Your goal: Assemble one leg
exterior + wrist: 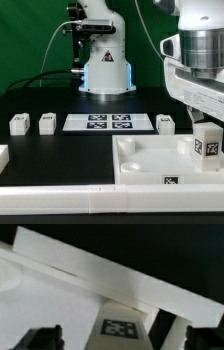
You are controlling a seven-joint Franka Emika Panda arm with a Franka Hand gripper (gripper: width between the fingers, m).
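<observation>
**Operator A:** Starting with the biggest thing: I have the white panel [150, 160] filling the lower right of the exterior view, tray-like, with raised walls. The only loose part I see standing in it is the leg [206, 141], upright at its right-hand end with its tag facing the camera.

**Operator B:** And the gripper?

**Operator A:** The gripper [204, 118] sits directly over that leg at the right edge of the frame. In the wrist view the two dark fingers [44, 336] stand on either side of the leg [122, 325], and they look open, letting go of it, though I can't see the contact itself.

**Operator B:** So which step are we in?

**Operator A:** I judge it's seating the leg into a corner of the panel. The next move calls for keeping it upright and square to the panel wall [110, 277], then pressing or turning it home.

**Operator B:** Anything else on the table?

**Operator A:** The marker board [108, 123] lies at centre. Three more legs rest outside the panel: two left of the board [18, 124] [47, 122], one right of it [166, 122].
</observation>
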